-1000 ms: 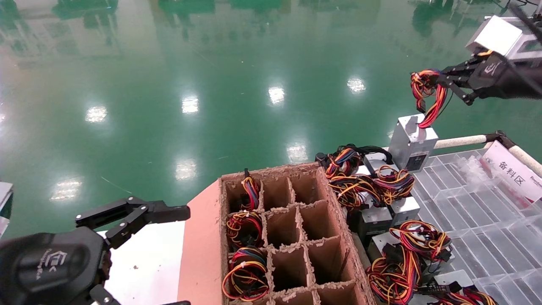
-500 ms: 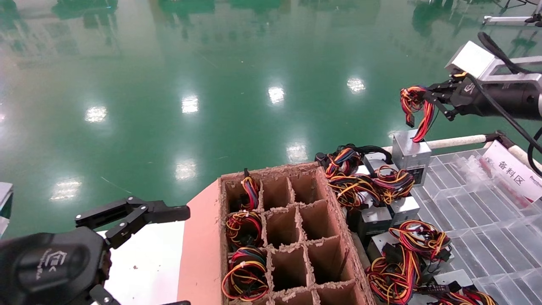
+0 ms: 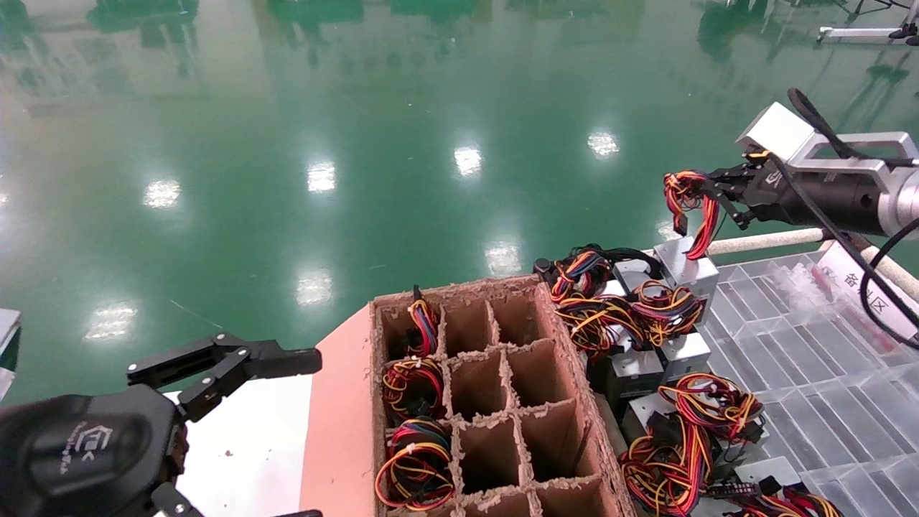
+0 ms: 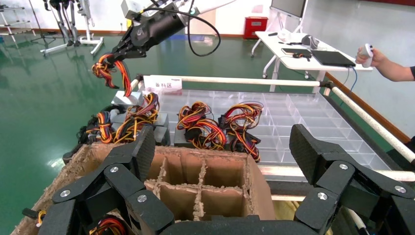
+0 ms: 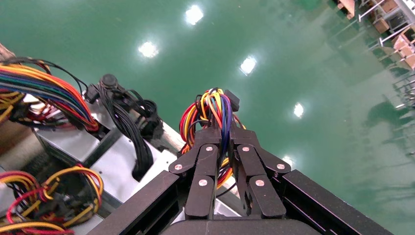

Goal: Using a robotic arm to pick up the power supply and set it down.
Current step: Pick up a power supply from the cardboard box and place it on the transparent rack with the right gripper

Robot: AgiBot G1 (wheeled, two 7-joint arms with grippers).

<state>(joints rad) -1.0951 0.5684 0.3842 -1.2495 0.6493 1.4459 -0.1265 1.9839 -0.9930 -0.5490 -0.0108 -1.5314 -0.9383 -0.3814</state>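
Two arms are in view. Nearest, at the lower left of the head view, the left gripper (image 3: pixel 283 362) hangs idle with its black fingers spread wide, beside a brown cardboard divider box (image 3: pixel 495 402) whose left-hand cells hold coiled wire bundles (image 3: pixel 416 463). Just right of the box, several grey power units with yellow-orange wire coils (image 3: pixel 678 438) lie on a clear plastic grid tray (image 3: pixel 811 373). Farther back, at the far end of that row, hangs the power supply (image 3: pixel 686 267), a small silver-grey metal box, tilted, its lower edge among the neighbouring units. A mostly red wire bundle (image 3: pixel 689 205) with orange and black strands rises from its top. Farthest, the right gripper (image 3: pixel 711 190) reaches in from the right, its fingers pressed together on that bundle above the box, over the shiny green floor (image 3: pixel 287 143).
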